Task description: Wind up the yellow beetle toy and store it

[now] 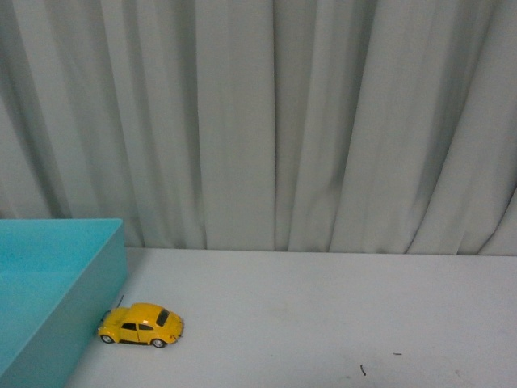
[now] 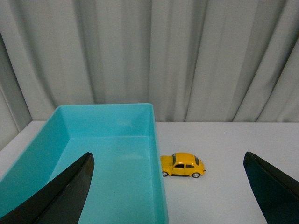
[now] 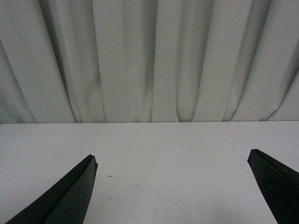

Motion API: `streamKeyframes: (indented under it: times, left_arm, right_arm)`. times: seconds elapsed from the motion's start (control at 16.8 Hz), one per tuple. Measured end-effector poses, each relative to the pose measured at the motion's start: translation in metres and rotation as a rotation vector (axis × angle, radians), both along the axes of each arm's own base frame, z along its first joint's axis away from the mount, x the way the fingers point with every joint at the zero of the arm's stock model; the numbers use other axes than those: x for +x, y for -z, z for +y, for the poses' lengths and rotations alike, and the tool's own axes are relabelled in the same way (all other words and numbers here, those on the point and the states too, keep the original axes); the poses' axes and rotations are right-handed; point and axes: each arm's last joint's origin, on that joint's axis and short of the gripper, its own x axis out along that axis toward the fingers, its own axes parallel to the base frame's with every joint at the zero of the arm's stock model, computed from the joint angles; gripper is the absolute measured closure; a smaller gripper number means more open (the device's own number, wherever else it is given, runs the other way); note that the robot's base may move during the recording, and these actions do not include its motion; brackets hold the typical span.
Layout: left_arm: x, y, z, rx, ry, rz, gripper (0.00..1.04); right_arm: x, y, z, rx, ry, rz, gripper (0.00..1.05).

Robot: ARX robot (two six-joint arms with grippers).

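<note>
The yellow beetle toy (image 1: 141, 324) stands on its wheels on the white table, touching or almost touching the side wall of a turquoise bin (image 1: 97, 315). It also shows in the left wrist view (image 2: 183, 165), beside the bin (image 2: 157, 154). My left gripper (image 2: 168, 161) is open and empty, back from the toy, with its black fingers (image 2: 70, 191) spread wide across the bin and the table. My right gripper (image 3: 170, 161) is open and empty over bare table; the toy is out of its view. Neither arm shows in the front view.
The turquoise bin is open-topped and empty inside. A grey pleated curtain (image 1: 266, 121) hangs along the table's far edge. Small dark specks (image 1: 363, 370) lie on the white table (image 1: 339, 307) to the right of the toy.
</note>
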Motion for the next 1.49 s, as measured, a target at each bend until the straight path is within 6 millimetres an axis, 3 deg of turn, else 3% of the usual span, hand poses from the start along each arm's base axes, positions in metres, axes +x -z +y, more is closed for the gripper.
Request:
streamKeyframes:
  times: [0.12, 0.18, 0.24, 0.36, 0.48, 0.72, 0.83, 0.95, 1.13, 1.25, 1.37, 1.49]
  left_arm:
    - [-0.001, 0.001, 0.0, -0.027, -0.008, 0.065, 0.07]
    - [0.001, -0.002, -0.004, -0.095, -0.044, 0.293, 0.07]
    - [0.006, -0.015, -0.01, -0.148, -0.033, 0.33, 0.07]
    - [0.02, -0.051, -0.015, -0.167, -0.011, 0.193, 0.07]
    - [0.055, -0.07, -0.014, -0.067, 0.01, 0.162, 0.07]
    - [0.15, -0.087, -0.022, 0.243, 0.15, 0.27, 0.07]
    - [0.19, -0.091, -0.04, 0.36, 0.29, 0.329, 0.07]
    - [0.214, -0.098, -0.073, 0.53, 0.504, 0.381, 0.07]
    - [0.251, -0.088, -0.105, 0.944, 0.725, 0.504, 0.07]
    - [0.271, -0.068, -0.11, 1.203, 0.826, 0.659, 0.07]
    - [0.287, -0.055, -0.112, 1.368, 0.873, 0.764, 0.07]
    - [0.298, -0.037, -0.115, 1.422, 0.901, 0.861, 0.07]
  right_arm:
    - [0.0, 0.0, 0.0, 0.0, 0.0, 0.0, 0.07]
    - [0.0, 0.0, 0.0, 0.0, 0.001, 0.0, 0.07]
    - [0.0, 0.0, 0.0, 0.0, 0.0, 0.0, 0.07]
    - [0.0, 0.0, 0.0, 0.0, 0.0, 0.0, 0.07]
    - [0.0, 0.0, 0.0, 0.0, 0.0, 0.0, 0.07]
    - [0.0, 0.0, 0.0, 0.0, 0.0, 0.0, 0.07]
    - [0.0, 0.0, 0.0, 0.0, 0.0, 0.0, 0.07]
    - [0.0, 0.0, 0.0, 0.0, 0.0, 0.0, 0.07]
    - [0.0, 0.0, 0.0, 0.0, 0.0, 0.0, 0.07]
    - [0.0, 0.0, 0.0, 0.0, 0.0, 0.0, 0.07]
    - [0.0, 0.0, 0.0, 0.0, 0.0, 0.0, 0.07]
    - [0.0, 0.0, 0.0, 0.0, 0.0, 0.0, 0.07]
